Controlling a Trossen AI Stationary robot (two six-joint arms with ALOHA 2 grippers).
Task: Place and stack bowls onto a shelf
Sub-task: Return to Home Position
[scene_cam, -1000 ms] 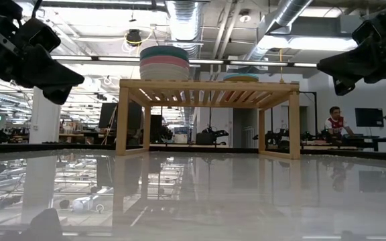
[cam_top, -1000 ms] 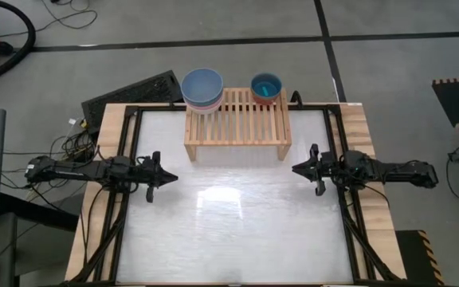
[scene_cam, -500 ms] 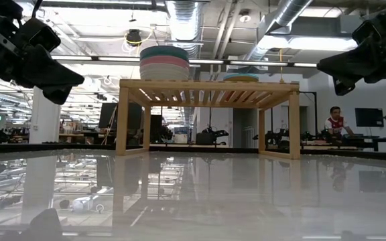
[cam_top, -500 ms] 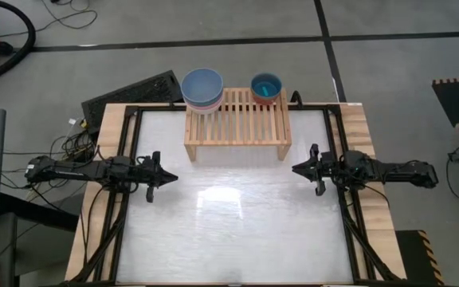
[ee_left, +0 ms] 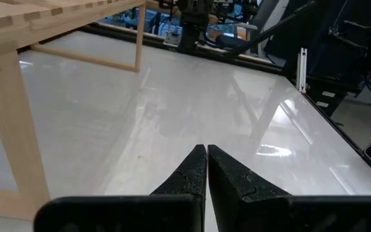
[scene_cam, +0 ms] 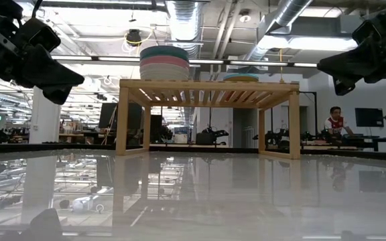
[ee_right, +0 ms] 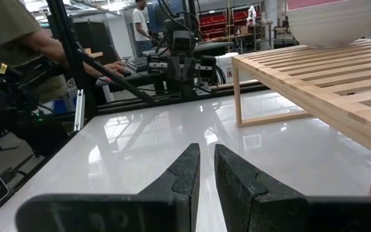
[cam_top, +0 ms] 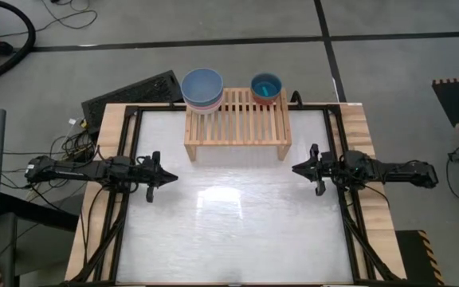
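The light-wood slatted shelf (cam_top: 237,123) stands at the table's far side. On its far left corner rests a stack of larger bowls (cam_top: 202,86) with the slate blue one on top; the low view shows pink and cream ones below it (scene_cam: 164,63). On the far right part sits a smaller stack (cam_top: 266,88), a teal bowl inside a red-orange one. My left gripper (cam_top: 170,178) hovers shut over the table's left side. My right gripper (cam_top: 296,169) hovers slightly open over the right side. Both point toward the middle, holding nothing.
The white tabletop (cam_top: 229,223) lies bare between the two grippers and toward the near edge. A dark keyboard-like slab (cam_top: 130,92) lies beyond the table's far left corner. A person (ee_right: 18,32) stands past the table's left side, with a hand (ee_right: 118,66) at a keyboard.
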